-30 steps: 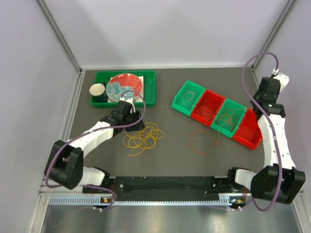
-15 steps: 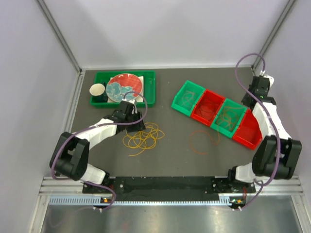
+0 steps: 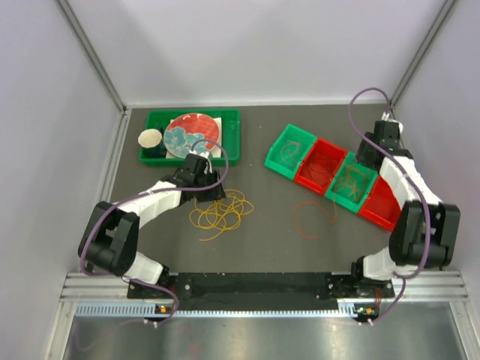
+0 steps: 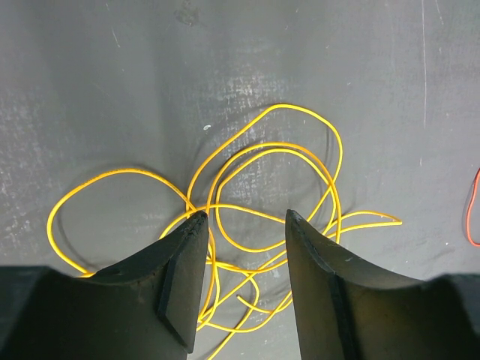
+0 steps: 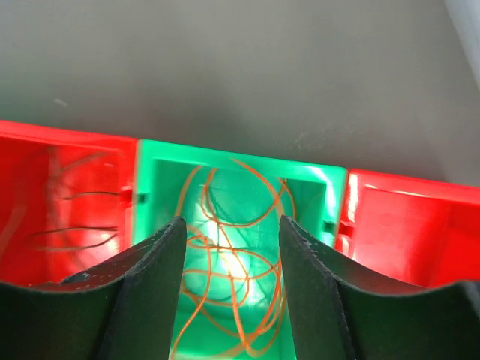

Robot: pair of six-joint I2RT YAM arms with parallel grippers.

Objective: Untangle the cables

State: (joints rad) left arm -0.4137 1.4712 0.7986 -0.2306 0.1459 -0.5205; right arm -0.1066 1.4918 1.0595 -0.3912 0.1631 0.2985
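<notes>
The left fingers stand half apart and empty over the yellow cables tangled on the tabletop. The right fingers, also parted and empty, hang above a green bin holding orange cables. The overhead view shows a loose orange loop lying near the bins.

We note thin yellow wire loops tangled flat on the grey tabletop; one orange wire loop lies well apart.
</notes>
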